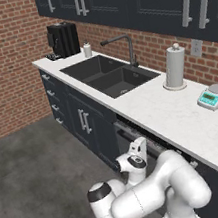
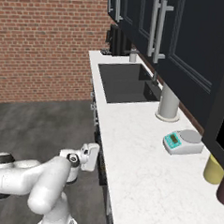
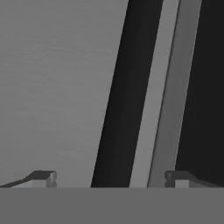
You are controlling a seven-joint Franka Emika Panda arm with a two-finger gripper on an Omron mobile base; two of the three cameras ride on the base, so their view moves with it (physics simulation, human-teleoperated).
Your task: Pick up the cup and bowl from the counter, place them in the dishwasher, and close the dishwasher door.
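- Gripper [image 3: 109, 179] is open and empty, low in front of the dishwasher [image 1: 136, 139] under the counter [image 1: 173, 115].
- Its fingertips [image 3: 43, 178] flank a dark panel edge with a pale strip.
- A scale [image 1: 214, 96] sits on the counter.

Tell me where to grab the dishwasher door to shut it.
Take the door's bar handle near the top, just under the counter, coming from the aisle side. The panel has a long handle across its front, so that bar is likely the part the open fingers can straddle.
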